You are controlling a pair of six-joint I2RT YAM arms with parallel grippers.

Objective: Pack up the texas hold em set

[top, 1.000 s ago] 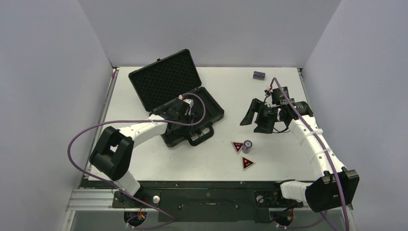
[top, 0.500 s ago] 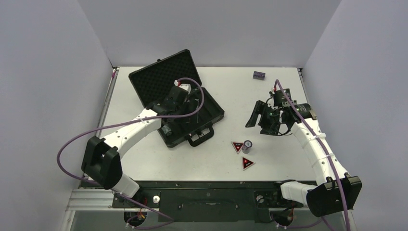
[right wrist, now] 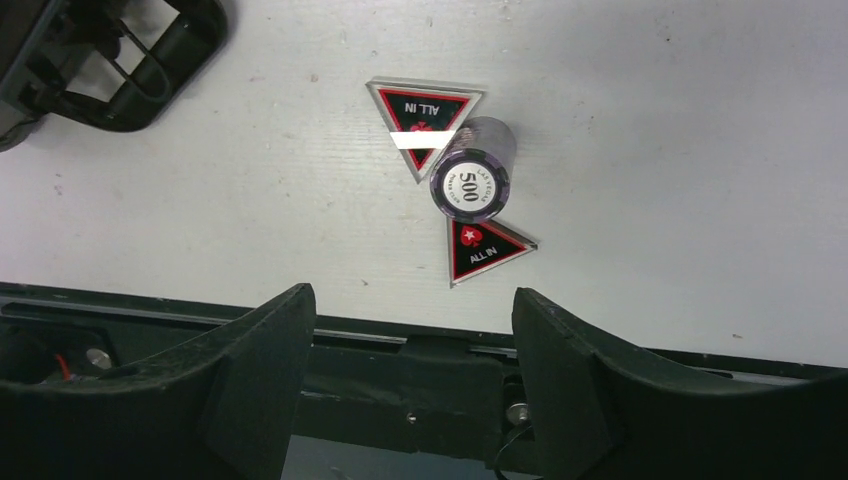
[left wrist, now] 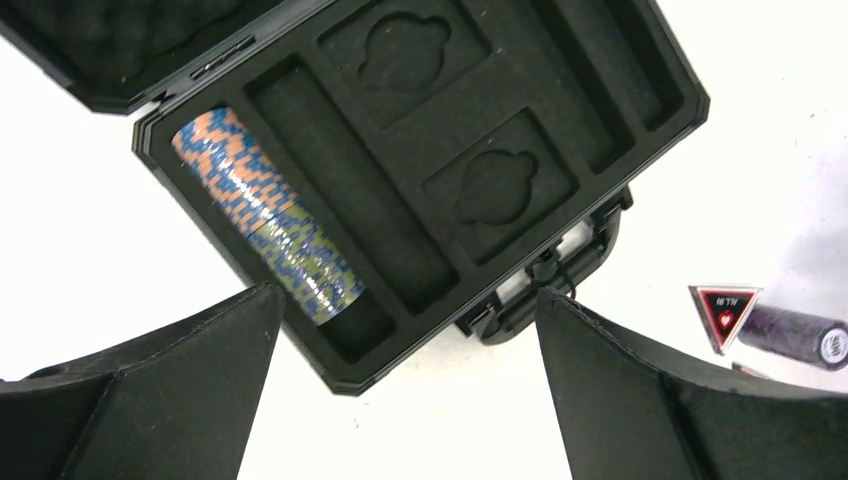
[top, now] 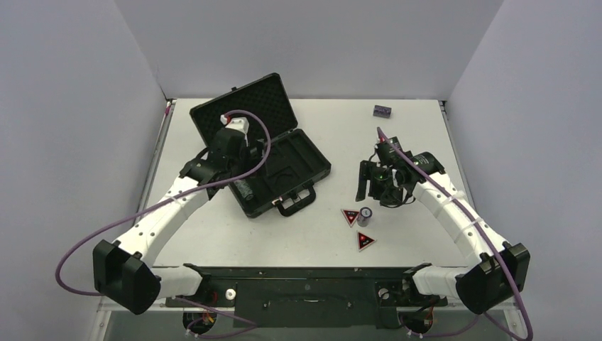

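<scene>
Partly done. Left tool (left wrist: 408, 293) hangs over the open briefcase (top: 305, 158), jaws wide and empty. The case sits left of centre on the bench (top: 426, 135), lid up. Two chip stacks (left wrist: 265, 215) lie flat, end to end, in its leftmost long slot. Their long axis follows the slot, far-left to near-right, hinge side to handle side. Other slots look bare. Right of the case, nearer side: third chip stack (right wrist: 472, 180) stands upright, axis vertical, "500" face up. It sits between far token (right wrist: 425, 110) and near token (right wrist: 485, 248), just beside both. Right tool (right wrist: 410, 300) hovers over them — open, holding nothing. Left to do — stack, both tokens, shut lid.
</scene>
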